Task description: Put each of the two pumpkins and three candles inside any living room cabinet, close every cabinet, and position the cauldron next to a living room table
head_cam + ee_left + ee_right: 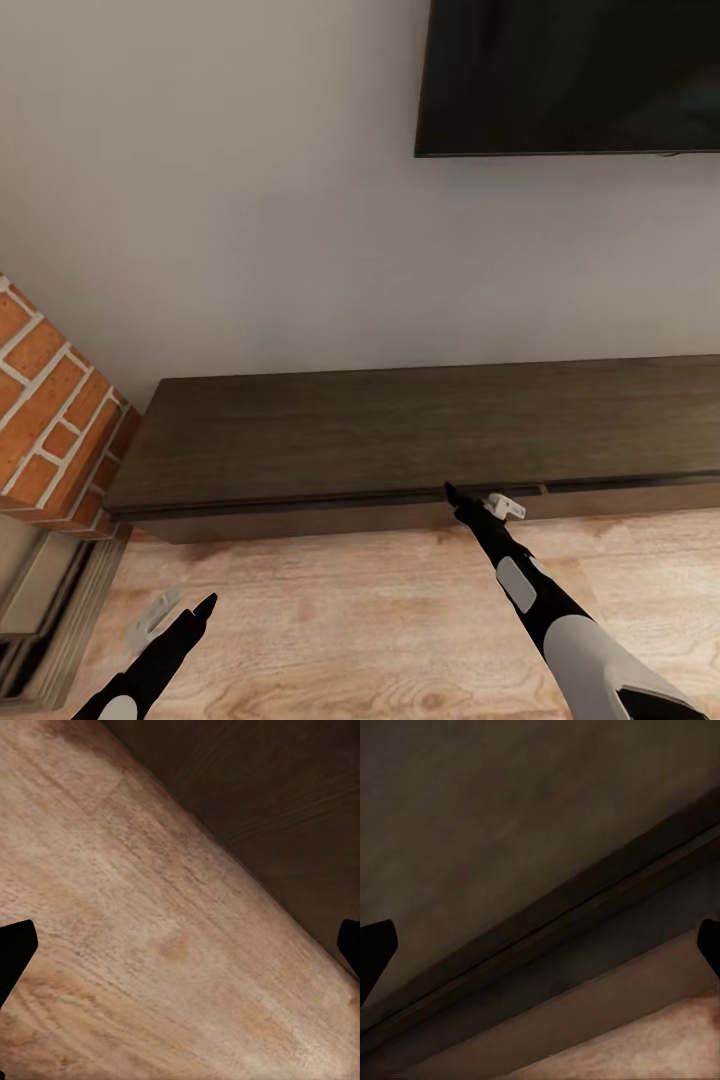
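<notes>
Head view: the cabinet (420, 440) runs along the white wall (220, 200) beneath the television (570, 75), with a brick fireplace (50, 420) at its left end and wooden floor (350, 620) in front. The right pincer (478, 503) is extended to the cabinet's front upper edge, at the dark seam above the drawer fronts; its two dark fingers stand spread, with nothing between them. The left pincer (178, 615) hangs low over the floor, well apart from the cabinet, fingers likewise spread and empty. Left wrist view: the floor fills most of the frame, the cabinet front (285, 810) crosses one corner, and the two dark fingertips (15, 952) sit at opposite frame edges, confirming a wide-open, empty pincer. Right wrist view: the cabinet top (495, 832), the seam line and the drawer front lie close ahead; the fingertips (375, 952) again sit at opposite edges, wide open, grasping nothing. Judgement: the right arm appears positioned to work a handleless drawer front. Risks: the fingers may slip off the flat front, since there is no handle to hook; pressing on the top rather than into the seam would shift nothing; excessive forward reach could jam the pincer against the cabinet.
</notes>
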